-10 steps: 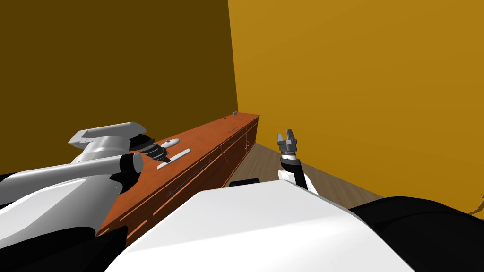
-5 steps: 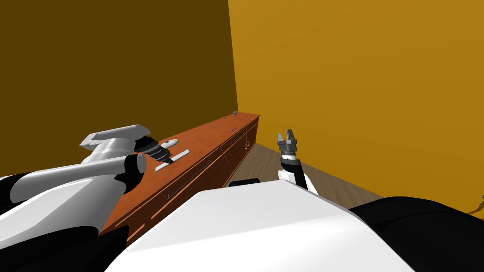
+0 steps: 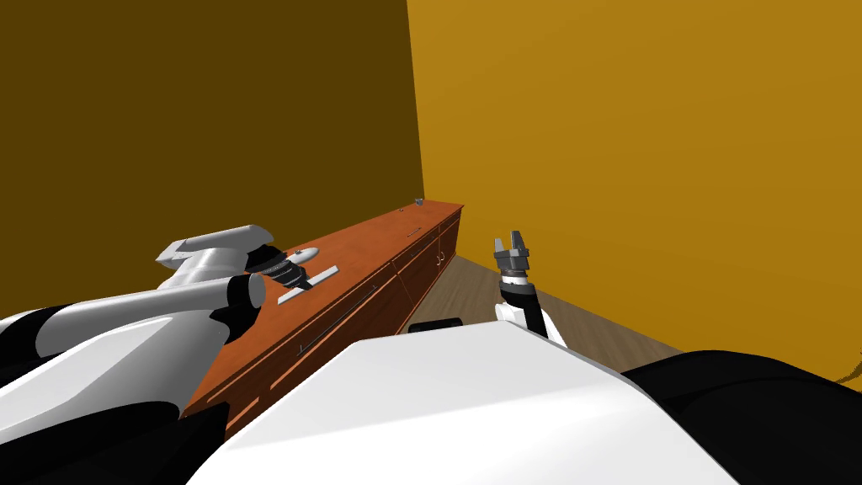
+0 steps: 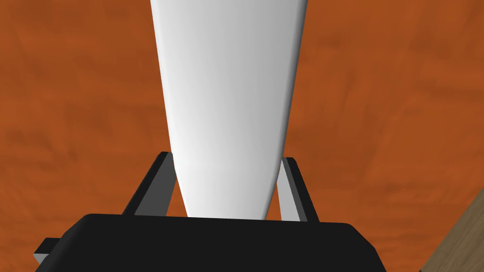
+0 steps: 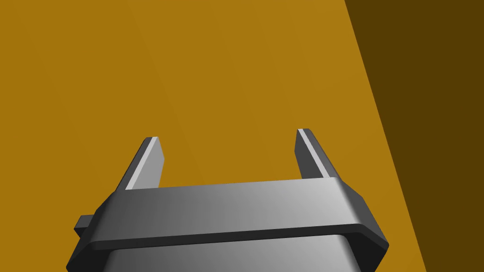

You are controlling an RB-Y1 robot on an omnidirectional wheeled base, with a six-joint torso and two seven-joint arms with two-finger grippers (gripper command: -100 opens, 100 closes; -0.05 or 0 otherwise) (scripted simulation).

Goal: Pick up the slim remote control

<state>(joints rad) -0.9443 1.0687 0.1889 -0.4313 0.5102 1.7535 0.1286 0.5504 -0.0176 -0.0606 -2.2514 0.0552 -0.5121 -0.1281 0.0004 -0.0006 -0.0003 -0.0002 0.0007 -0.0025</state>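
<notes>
Along the dark wall runs a reddish-brown sideboard (image 3: 379,240); over its top your left gripper (image 4: 226,156) pinches the slim remote (image 4: 229,94) by its sides, near end hidden, far end cut off. Your right gripper (image 5: 227,134) is spread

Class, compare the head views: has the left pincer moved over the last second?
Yes. Judged against the sideboard, the left pincer has slid towards its far end, onto the white remote, whose sides its fingers now press.
</notes>
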